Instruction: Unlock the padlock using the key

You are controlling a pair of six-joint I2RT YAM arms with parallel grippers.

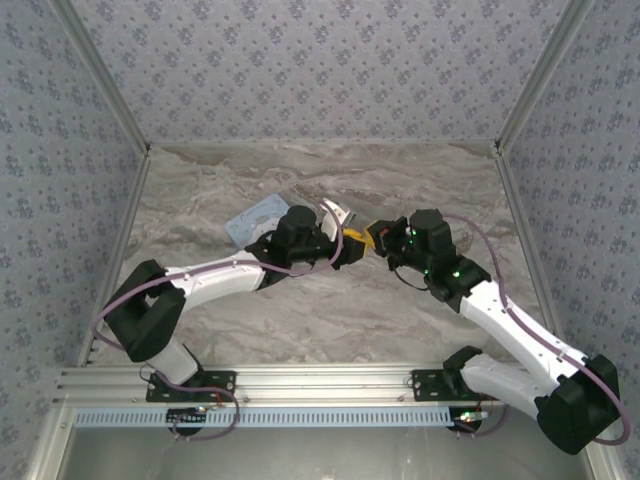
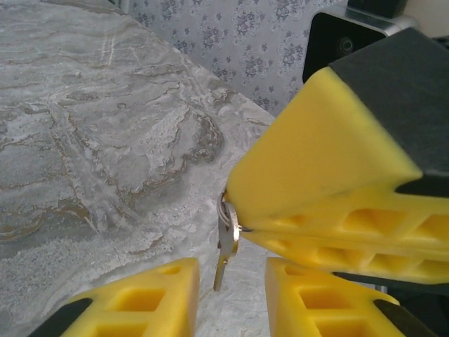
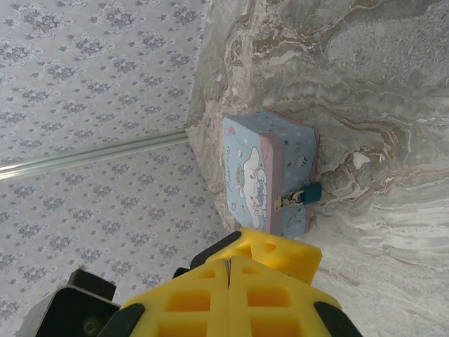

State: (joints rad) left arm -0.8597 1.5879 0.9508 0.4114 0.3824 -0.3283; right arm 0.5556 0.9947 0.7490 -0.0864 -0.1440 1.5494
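The key (image 2: 226, 242) hangs blade-down from the tips of the right gripper (image 2: 242, 225), whose yellow pads are pressed together on its head; in the right wrist view those same pads (image 3: 228, 281) meet with no gap. The left gripper (image 2: 231, 295) sits just below it, its two yellow fingers (image 2: 151, 295) spread with the key's tip between them, not yet touching it as far as can be seen. From above, both arms reach inward over the marble table (image 1: 320, 310), elbows bent, so that the grippers meet near the middle. The padlock (image 3: 311, 193), teal, hangs at the clasp of the closed pale-blue tin (image 3: 263, 172), which stands on the table beyond the right gripper, well apart from the key.
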